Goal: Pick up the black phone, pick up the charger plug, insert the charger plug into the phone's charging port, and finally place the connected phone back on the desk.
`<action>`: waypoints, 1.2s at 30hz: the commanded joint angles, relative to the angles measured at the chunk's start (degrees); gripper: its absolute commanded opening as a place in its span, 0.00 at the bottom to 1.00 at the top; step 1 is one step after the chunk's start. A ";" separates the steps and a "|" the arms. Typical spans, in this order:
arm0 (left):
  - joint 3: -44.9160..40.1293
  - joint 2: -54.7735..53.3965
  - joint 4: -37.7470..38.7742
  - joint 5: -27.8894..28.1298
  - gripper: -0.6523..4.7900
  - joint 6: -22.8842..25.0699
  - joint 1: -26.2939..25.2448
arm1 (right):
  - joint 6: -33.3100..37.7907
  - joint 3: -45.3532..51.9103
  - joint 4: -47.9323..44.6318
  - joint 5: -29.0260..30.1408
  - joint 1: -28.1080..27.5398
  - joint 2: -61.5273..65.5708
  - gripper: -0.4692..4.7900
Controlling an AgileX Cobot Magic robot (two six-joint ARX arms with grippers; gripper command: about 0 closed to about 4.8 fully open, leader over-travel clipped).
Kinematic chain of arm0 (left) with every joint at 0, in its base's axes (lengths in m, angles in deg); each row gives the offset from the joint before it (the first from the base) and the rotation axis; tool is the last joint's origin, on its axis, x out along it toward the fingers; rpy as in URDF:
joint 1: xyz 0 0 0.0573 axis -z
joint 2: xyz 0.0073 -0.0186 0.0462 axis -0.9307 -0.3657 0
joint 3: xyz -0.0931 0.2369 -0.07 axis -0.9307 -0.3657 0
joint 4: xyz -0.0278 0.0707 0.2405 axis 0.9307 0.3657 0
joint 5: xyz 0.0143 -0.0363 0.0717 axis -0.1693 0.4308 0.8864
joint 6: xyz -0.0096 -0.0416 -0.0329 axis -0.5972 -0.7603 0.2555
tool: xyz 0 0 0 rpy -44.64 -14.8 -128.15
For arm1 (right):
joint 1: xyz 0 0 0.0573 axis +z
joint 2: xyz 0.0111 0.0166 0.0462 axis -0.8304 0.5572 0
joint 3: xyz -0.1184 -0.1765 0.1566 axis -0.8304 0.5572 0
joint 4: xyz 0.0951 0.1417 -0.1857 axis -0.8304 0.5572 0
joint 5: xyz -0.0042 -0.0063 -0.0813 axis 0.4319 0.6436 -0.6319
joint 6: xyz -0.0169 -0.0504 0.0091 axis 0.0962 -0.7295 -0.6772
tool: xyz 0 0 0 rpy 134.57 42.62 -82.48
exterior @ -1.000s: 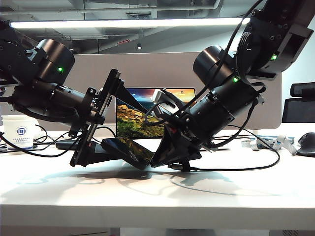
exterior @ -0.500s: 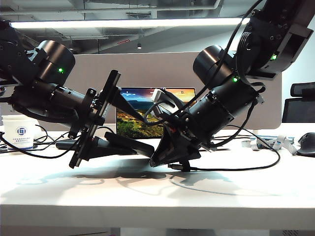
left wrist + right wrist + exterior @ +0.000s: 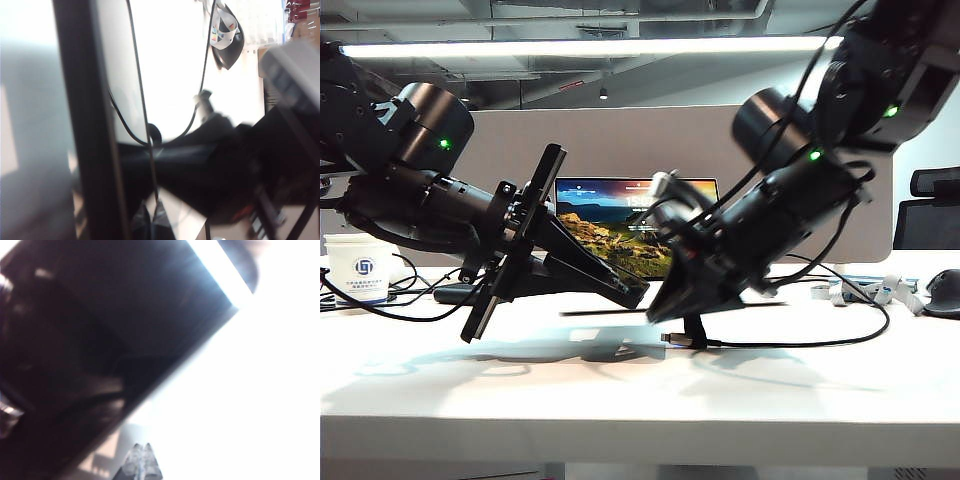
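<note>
**Inspector:** State your left gripper (image 3: 638,294) and where the black phone (image 3: 125,75) is.

**Operator:** My left fingers are pressed almost together over the middle of the desk (image 3: 620,400), well clear of its front edge. In the left wrist view a thin glossy slab runs out from between them. I judge this to be the phone, pinched flat by its faces so that the port end points towards my other arm. No phone lies on the desk.

**Inspector:** And the right gripper (image 3: 655,315)?

**Operator:** It is pressed together, nose to nose with the left and angled down. It pinches nothing. The charger cable (image 3: 800,343) lies on the desk just beneath it, with its plug end (image 3: 670,340) near the middle. The plug looks not yet inserted.

**Inspector:** Surface and room?

**Operator:** The desk is a white top, lit from above. A paper cup (image 3: 360,268) stands towards the left edge and a mouse (image 3: 942,292) at the right edge. A lit laptop screen (image 3: 610,205) sits along the back edge before a grey divider panel (image 3: 620,140). Above is an open office ceiling with a strip light (image 3: 570,47).
</note>
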 commanded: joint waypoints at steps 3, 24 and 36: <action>0.20 0.35 -12.61 -3.04 0.11 2.93 0.13 | 0.24 -0.24 -1.25 -1.92 -4.61 -6.05 0.08; 0.17 7.43 -52.59 -7.78 0.11 18.64 0.22 | 0.44 -0.20 -8.68 19.34 -9.14 -32.61 0.33; 0.17 8.48 -53.53 -8.92 0.11 18.67 7.82 | 6.69 -0.20 -17.33 22.84 -9.11 -33.48 0.49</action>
